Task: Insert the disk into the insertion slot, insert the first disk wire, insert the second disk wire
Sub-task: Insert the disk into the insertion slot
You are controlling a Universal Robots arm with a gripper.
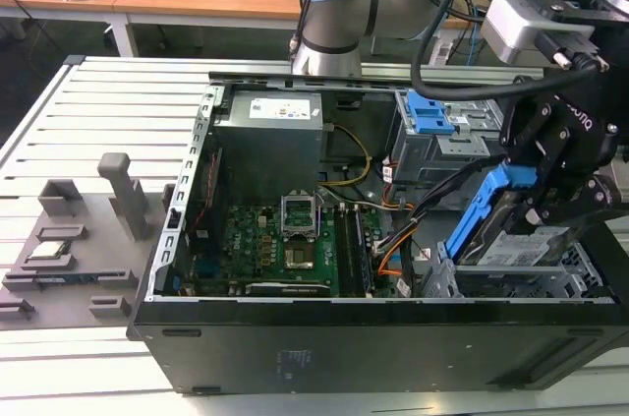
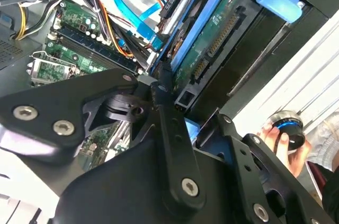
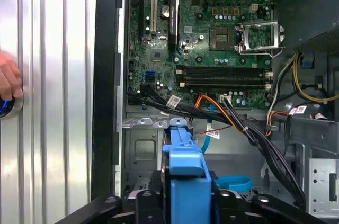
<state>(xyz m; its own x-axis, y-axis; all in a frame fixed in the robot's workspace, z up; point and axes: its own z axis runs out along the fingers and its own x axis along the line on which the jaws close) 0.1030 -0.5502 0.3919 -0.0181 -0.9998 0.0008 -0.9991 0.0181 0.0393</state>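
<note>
Sideways on a slatted metal table [image 1: 118, 91] lies an open black computer case [image 1: 324, 337], its inside facing up. In the exterior view, a green motherboard [image 1: 285, 239] covers the case floor, with a grey power supply [image 1: 270, 141] beyond it.

At the exterior view's right, the robot arm's black gripper [image 1: 536, 202] hangs over the case's near corner. Its fingers [image 3: 144, 198] are pinched on either side of the disk [image 1: 521, 244], gripping it by its bright blue carrier. The disk is tilted: its blue end is raised towards the motherboard, and its silver labelled face slopes down over the insertion slot [image 1: 575, 273], a silver perforated cage in that corner. The disk's low end sits close to the cage's top; whether the two touch cannot be told.

Just beyond the gripper stands a taller grey cage with blue latches [image 1: 432, 126]. Bundled black, orange and blue cables [image 3: 238, 123] run between the motherboard and the cages.

In the second wrist view, the disk's green circuit-board underside faces the camera. Outside the case, a person's hand [image 2: 278, 139] rests on a round button with a blue ring [image 2: 286, 126]. A grey parts fixture [image 1: 69, 239] sits on the table at the exterior view's left.
</note>
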